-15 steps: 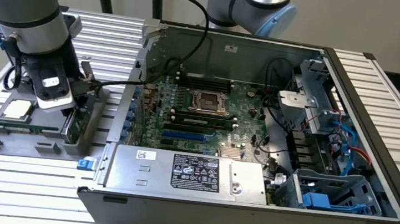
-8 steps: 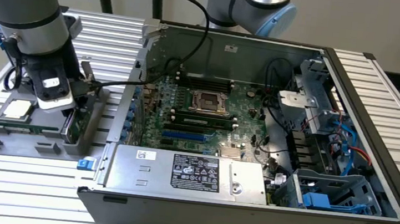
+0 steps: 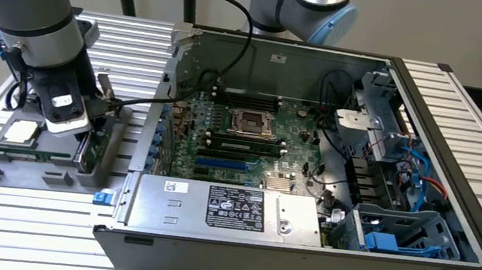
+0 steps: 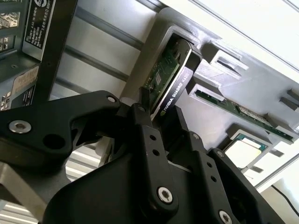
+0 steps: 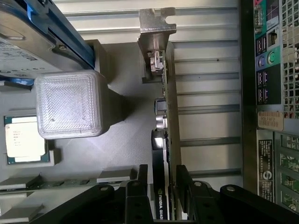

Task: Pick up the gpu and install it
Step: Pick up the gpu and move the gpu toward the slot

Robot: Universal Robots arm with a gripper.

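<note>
Slatted aluminium bench [image 3: 17, 219] carries everything.

Largest item: black desktop computer case [image 3: 236, 269], on its side, panel off, green motherboard [image 3: 251, 129] exposed. No card stands in the blue expansion slot [image 3: 220, 163], so the install is not done.

Grey-and-blue robot arm [image 3: 30, 12] reaches down at the exterior view's left, over the grey moulded parts fixture [image 5: 126, 135] just beside the case.

The gpu [image 5: 172, 116], a thin green circuit card with a black cooler and a silver metal end bracket [image 5: 156, 23], stands on edge in its fixture slot and is not lifted.

Black gripper [image 5: 162, 170] sits low over the cooler end. The jaws straddle the card, one at each face, close in.

Judgement: the work is at the grasp stage of the pick-up. Lifting, carrying and seating in the case are all left.

Also in the fixture:
- silver hard drive with blue rails [image 5: 28, 42]
- square silver processor chip [image 5: 23, 140]
- narrow green memory stick [image 4: 243, 112]

Hard to make out:
- Whether the jaws press the card or only flank it; cannot tell.
- The card's lower edge is sunk in the slot, hidden.
- In the exterior view the wrist stands in front of the card.
</note>
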